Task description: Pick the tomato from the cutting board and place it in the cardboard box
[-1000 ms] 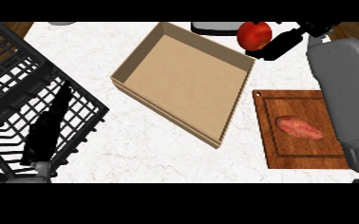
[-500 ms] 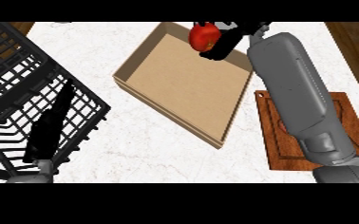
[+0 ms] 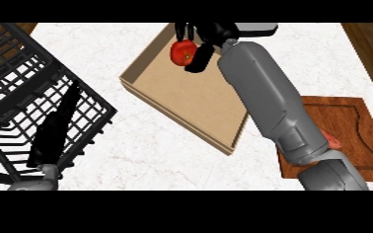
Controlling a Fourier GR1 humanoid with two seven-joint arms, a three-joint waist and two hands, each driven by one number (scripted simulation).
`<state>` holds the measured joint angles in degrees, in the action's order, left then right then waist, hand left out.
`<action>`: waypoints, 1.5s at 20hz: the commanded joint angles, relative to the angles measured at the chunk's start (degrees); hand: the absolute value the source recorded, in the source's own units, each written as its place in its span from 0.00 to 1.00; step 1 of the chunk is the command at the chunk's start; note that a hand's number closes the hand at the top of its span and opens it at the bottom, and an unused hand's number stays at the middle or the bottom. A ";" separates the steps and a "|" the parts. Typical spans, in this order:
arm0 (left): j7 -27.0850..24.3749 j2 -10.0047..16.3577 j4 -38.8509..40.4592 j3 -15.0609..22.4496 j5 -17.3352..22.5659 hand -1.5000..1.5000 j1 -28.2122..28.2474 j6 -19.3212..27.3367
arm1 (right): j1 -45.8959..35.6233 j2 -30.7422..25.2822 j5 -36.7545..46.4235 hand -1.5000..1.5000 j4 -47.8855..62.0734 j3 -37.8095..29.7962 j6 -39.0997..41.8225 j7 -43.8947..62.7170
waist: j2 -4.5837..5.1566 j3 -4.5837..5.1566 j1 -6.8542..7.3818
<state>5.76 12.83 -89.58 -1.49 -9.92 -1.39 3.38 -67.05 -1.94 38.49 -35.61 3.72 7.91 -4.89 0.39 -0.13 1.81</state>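
The tomato [image 3: 181, 53] sat up at about 12 o'clock in the head view, red with a small green spot on its side, held in the right robot hand [image 3: 201, 55]. That hand's black fingers were curled round it, some coming down at the tomato's 12 o'clock and another pressed against its 3 o'clock side, so the hand was clamped on the tomato. The tomato showed over the inside of the cardboard box [image 3: 191, 96], near the box's 12 o'clock corner; whether it touched the box's floor could not be told. The box lay open and turned at an angle on the white marbled worktop [image 3: 146, 148], with bare brown floor below the tomato toward 6 o'clock. The grey right forearm [image 3: 256, 86] ran from the hand down toward 5 o'clock, crossing the box's 3 o'clock side. Partly under that arm, at about 4 o'clock, lay the wooden cutting board [image 3: 348, 123], with a pinkish item [image 3: 332, 139] showing just beside the arm; what it was could not be told. Well apart, at 8 o'clock, stood a black wire basket [image 3: 29, 79]. In front of it showed the left robot hand [image 3: 53, 128], fingers straight and together, pointing toward 12 o'clock, holding nothing.
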 commanded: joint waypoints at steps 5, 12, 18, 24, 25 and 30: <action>-1.71 -1.19 2.31 -0.03 0.47 0.50 0.05 -1.05 | -2.01 1.91 -3.90 0.00 13.09 1.32 -7.84 -3.54 | 0.33 0.15 0.82; -1.47 -3.93 3.02 2.47 -2.40 0.50 -0.71 1.44 | -1.49 1.94 -16.43 0.00 12.54 -6.86 -14.83 -7.72 | 0.72 0.11 1.42; -0.11 -0.35 0.25 -0.47 -0.44 0.50 -0.18 -1.46 | -3.12 -1.62 -24.11 0.00 13.23 -17.10 -11.24 -11.55 | 0.44 0.08 0.43; 1.04 -2.15 -0.31 0.43 -0.97 0.50 -0.93 -0.46 | -3.40 -10.53 -29.46 0.00 15.67 -24.11 -8.73 -12.30 | 0.52 0.08 0.24; 1.48 -2.96 -0.45 1.34 -2.52 0.50 -1.01 0.86 | -3.33 -11.16 -29.77 0.00 16.81 -25.03 -10.12 -13.00 | 0.75 0.07 0.69; -2.65 -1.89 1.38 -0.18 -0.46 0.50 1.52 -1.42 | -1.78 -21.74 -32.45 0.00 19.24 -28.73 -3.92 -12.37 | 0.87 0.07 0.73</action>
<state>4.97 11.63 -89.66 -2.02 -10.63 -2.12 2.32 -69.83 -16.98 8.34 -18.16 -21.94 0.23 -17.00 1.06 -0.28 2.53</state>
